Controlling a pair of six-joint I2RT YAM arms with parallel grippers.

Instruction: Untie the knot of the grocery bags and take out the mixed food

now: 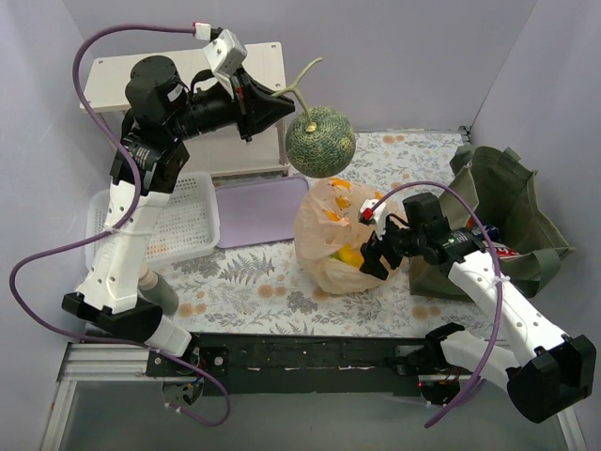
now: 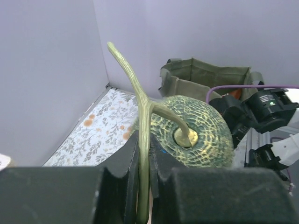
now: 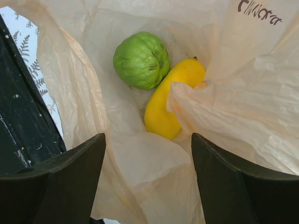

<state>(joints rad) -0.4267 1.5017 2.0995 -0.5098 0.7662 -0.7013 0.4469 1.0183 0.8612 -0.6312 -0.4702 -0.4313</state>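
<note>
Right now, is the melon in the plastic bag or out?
Out. The shut left gripper holds the melon by its stem, outside the peach plastic bag; a green fruit and a yellow fruit lie inside.

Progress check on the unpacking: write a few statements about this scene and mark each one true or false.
1. The left gripper is clamped on the stem of the melon. True.
2. The melon rests on the lavender tray. False: it is held up in the air by its stem, off the tray.
3. The right gripper is shut on the yellow fruit. False: it is open at the bag's mouth, and the fruit is untouched.
4. A green fruit lies beside the yellow fruit inside the plastic bag. True.
</note>
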